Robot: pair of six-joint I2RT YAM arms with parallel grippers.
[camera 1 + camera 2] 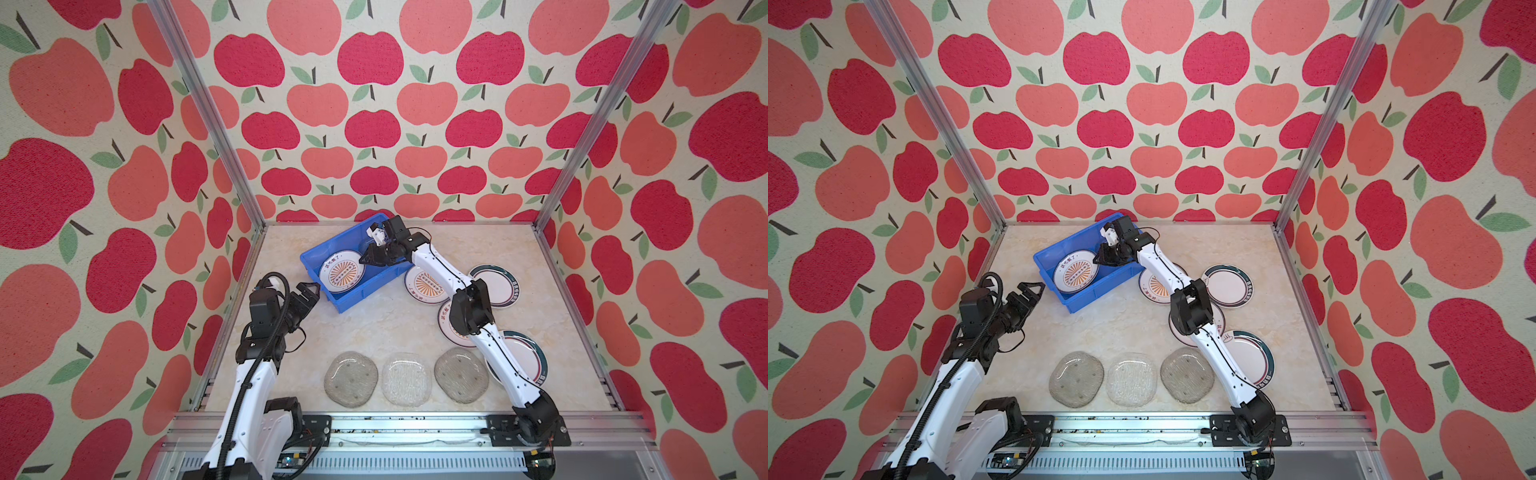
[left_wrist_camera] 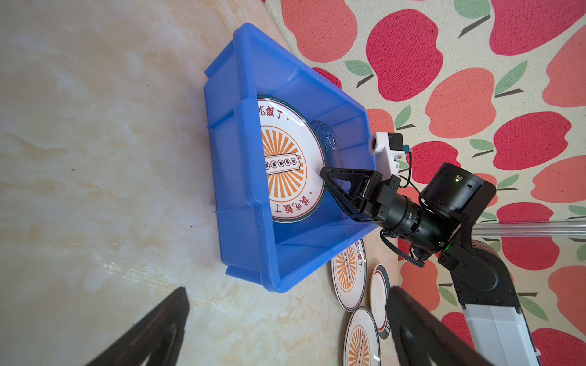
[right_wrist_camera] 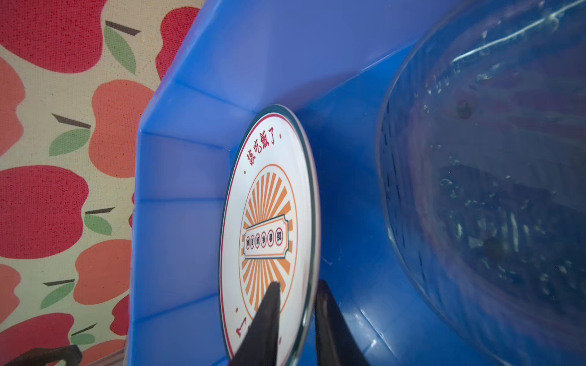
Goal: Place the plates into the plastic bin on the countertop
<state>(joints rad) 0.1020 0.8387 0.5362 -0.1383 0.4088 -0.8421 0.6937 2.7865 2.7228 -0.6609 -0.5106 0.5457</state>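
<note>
The fingers of the right gripper are straddling the rim of a sunburst plate, one over its printed face and one outside its edge. They are standing slightly apart, and I cannot tell whether they are pinching the rim or clear of it. The plate is lying inside the plastic bin, near a glass plate at the bin's far end, with blue floor showing between the two.

That is where I am expecting trouble. If the gripper rises while a finger is catching the rim, the plate is going up with it, then dropping and knocking into the glass plate. A sideways pull could shove the bin, which is sitting skewed on the countertop and looks light enough to slide.

The right arm is reaching over two more sunburst plates and two green-rimmed plates waiting on the countertop, so a low retreat could sweep or stack them awkwardly. Three glass plates are lying in a row at the near edge, looking slick and hard to pinch.

The left gripper is hovering, jaws wide and empty, just beside the bin's near corner; a careless move there could bump the bin.
</note>
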